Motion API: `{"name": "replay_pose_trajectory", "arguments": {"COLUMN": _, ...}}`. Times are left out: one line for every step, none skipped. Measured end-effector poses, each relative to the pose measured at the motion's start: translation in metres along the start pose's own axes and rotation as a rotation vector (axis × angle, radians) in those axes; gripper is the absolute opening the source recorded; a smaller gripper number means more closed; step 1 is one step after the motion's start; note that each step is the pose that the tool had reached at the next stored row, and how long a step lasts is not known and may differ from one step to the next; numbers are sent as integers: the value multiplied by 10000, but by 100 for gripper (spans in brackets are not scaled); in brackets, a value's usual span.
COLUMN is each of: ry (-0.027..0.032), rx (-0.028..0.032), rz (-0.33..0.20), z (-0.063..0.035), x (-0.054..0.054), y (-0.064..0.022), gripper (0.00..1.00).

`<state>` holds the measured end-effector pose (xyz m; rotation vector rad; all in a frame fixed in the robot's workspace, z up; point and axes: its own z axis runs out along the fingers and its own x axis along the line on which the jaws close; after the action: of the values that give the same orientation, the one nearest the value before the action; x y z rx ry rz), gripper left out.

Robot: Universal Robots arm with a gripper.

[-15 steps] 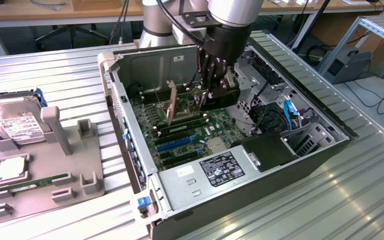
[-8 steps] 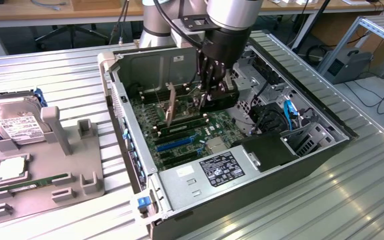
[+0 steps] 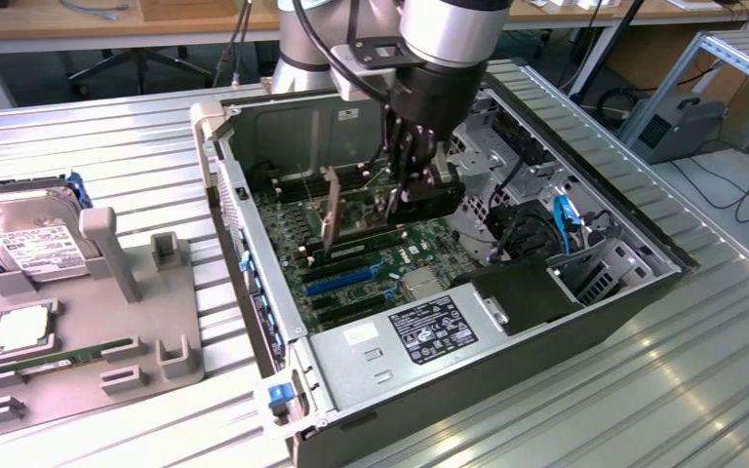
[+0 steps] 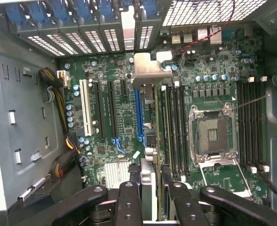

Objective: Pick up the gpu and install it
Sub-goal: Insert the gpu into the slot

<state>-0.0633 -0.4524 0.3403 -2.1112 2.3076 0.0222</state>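
My gripper point(image 3: 416, 200): down inside the open computer case point(image 3: 609, 292), fingers point(image 4: 129, 202) pinching the gpu between them, one pair on each side of the card.
The gpu point(image 3: 332, 210): held on edge, standing upright over the motherboard point(image 4: 124, 122); its pale metal bracket point(image 4: 148, 70) points to the case's rear wall, where the slot covers point(image 4: 77, 40) sit.
Card against board: its lower edge is still held up above the board, clear of the blue expansion slot point(image 4: 139, 117).
Around the card: the memory slots point(image 4: 176, 122) lie just beside it, the empty processor socket point(image 4: 212, 136) beyond them.
Further out in the case: the power supply point(image 3: 433, 331) fills the near end, the drive cage with blue cables point(image 3: 564, 229) the side at the exterior view's right.
Outside the case: on the metal worktop point(image 3: 114, 146) a grey parts holder point(image 3: 89, 322) stands near the edge at the exterior view's left, carrying the hard drive point(image 3: 23, 234), a processor point(image 3: 20, 330) and a green memory stick point(image 3: 56, 359).
Progress: pickup is done, and the card is brought over the board; seating it and letting go are, by my judgement, what is left.
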Motion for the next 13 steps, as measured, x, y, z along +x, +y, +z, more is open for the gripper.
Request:
{"name": "replay_pose_trajectory", "arguments": {"ry": 0, "rx": 0, "rz": 14, "z": 5, "x": 2, "y": 3, "gripper": 27}}
{"name": "replay_pose_trajectory", "arguments": {"ry": 0, "rx": 1, "rz": 28, "z": 10, "x": 4, "y": 6, "gripper": 27}}
{"name": "replay_pose_trajectory", "arguments": {"ry": -1, "rx": 1, "rz": 44, "z": 15, "x": 6, "y": 10, "gripper": 27}}
{"name": "replay_pose_trajectory", "arguments": {"ry": -1, "rx": 1, "rz": 62, "z": 20, "x": 8, "y": 13, "gripper": 27}}
{"name": "replay_pose_trajectory", "arguments": {"ry": 0, "rx": 2, "rz": 82, "z": 25, "x": 9, "y": 16, "gripper": 27}}
{"name": "replay_pose_trajectory", "arguments": {"ry": -1, "rx": 2, "rz": 104, "z": 31, "x": 11, "y": 19, "gripper": 27}}
{"name": "replay_pose_trajectory", "arguments": {"ry": -1, "rx": 3, "rz": 134, "z": 37, "x": 12, "y": 21, "gripper": 27}}
{"name": "replay_pose_trajectory", "arguments": {"ry": 0, "rx": 3, "rz": 169, "z": 42, "x": 13, "y": 23, "gripper": 27}}
{"name": "replay_pose_trajectory", "arguments": {"ry": -1, "rx": 5, "rz": 212, "z": 49, "x": 13, "y": 25, "gripper": 27}}
{"name": "replay_pose_trajectory", "arguments": {"ry": 0, "rx": 5, "rz": 248, "z": 54, "x": 14, "y": 27, "gripper": 27}}
{"name": "replay_pose_trajectory", "arguments": {"ry": 1, "rx": 5, "rz": 278, "z": 58, "x": 14, "y": 31, "gripper": 27}}
{"name": "replay_pose_trajectory", "arguments": {"ry": 0, "rx": 6, "rz": 306, "z": 63, "x": 15, "y": 38, "gripper": 27}}
{"name": "replay_pose_trajectory", "arguments": {"ry": 1, "rx": 6, "rz": 319, "z": 68, "x": 16, "y": 48, "gripper": 27}}
